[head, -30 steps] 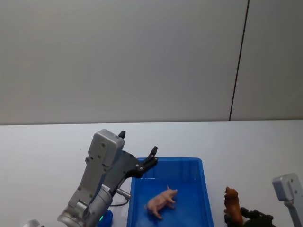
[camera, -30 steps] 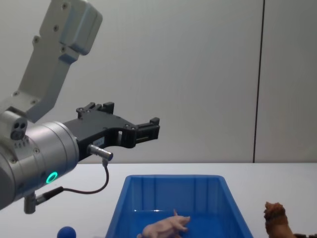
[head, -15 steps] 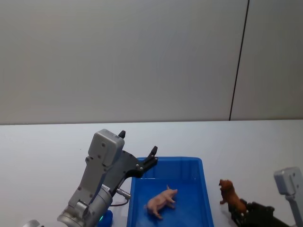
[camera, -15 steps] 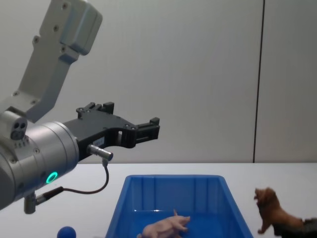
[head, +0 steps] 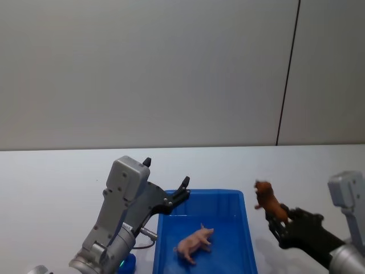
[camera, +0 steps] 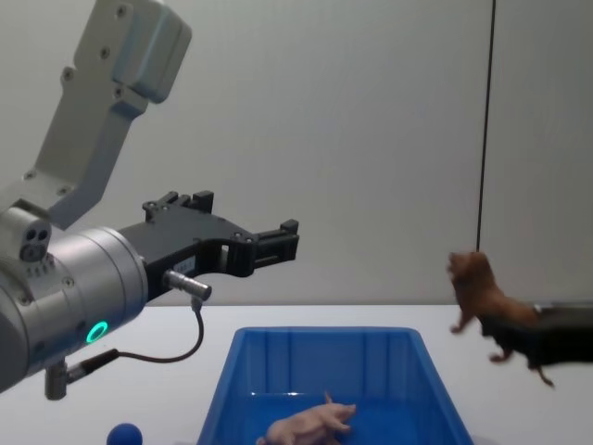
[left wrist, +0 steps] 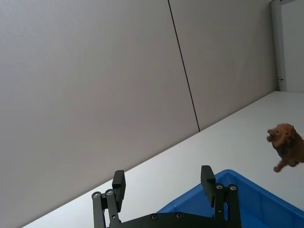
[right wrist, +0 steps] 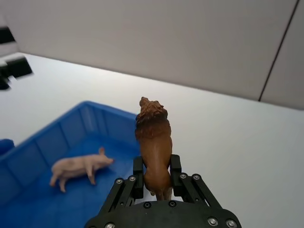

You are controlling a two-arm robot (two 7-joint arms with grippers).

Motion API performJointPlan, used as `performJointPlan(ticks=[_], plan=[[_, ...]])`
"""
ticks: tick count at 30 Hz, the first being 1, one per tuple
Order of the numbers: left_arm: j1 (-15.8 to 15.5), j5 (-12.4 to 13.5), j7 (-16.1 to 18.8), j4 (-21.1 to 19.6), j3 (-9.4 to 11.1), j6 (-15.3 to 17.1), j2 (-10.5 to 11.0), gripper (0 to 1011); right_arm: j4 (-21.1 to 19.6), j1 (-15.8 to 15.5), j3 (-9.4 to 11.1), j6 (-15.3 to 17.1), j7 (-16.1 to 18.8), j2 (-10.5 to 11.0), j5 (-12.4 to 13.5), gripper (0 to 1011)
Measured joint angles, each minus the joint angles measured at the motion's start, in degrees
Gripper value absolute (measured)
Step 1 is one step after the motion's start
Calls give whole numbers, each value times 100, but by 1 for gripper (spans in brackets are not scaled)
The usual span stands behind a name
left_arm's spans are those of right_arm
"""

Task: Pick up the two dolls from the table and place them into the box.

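1. Firstly, on the left, the left gripper (head: 166,173) hangs in the air over the box's far left corner. Its two black fingers (left wrist: 118,179) stand wide apart with nothing between them.
2. Below that arm, a small blue rounded object (camera: 123,434) sits on the table (head: 57,182), just left of the box's near left corner. I cannot tell what it is.
3. In the middle, the box (head: 249,234) rests on the table with its open top facing up.
4. The pale pink doll (head: 194,244) lies on the box's floor, roughly at its centre, apart from the walls.
5. Right of the box, the reddish-brown doll (head: 267,200) is up in the air, higher than the box's rim and just outside its right wall. Its shaggy head points away from the robot.
6. On the right, the right gripper (head: 283,221) reaches in from the lower right and is clamped on the reddish-brown doll's rear half. In the right wrist view a finger presses each flank and the doll stands upright between them.
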Motion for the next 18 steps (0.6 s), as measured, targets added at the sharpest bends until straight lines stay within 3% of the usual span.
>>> performJointPlan(ticks=[13,18], plan=[[0,0,0,0,0,0,0,1001,256,587,-206,383,546,-394,-141,318],[0,0,0,0,0,0,0,1001,527,780,-300,510,727,-558,-176,430]])
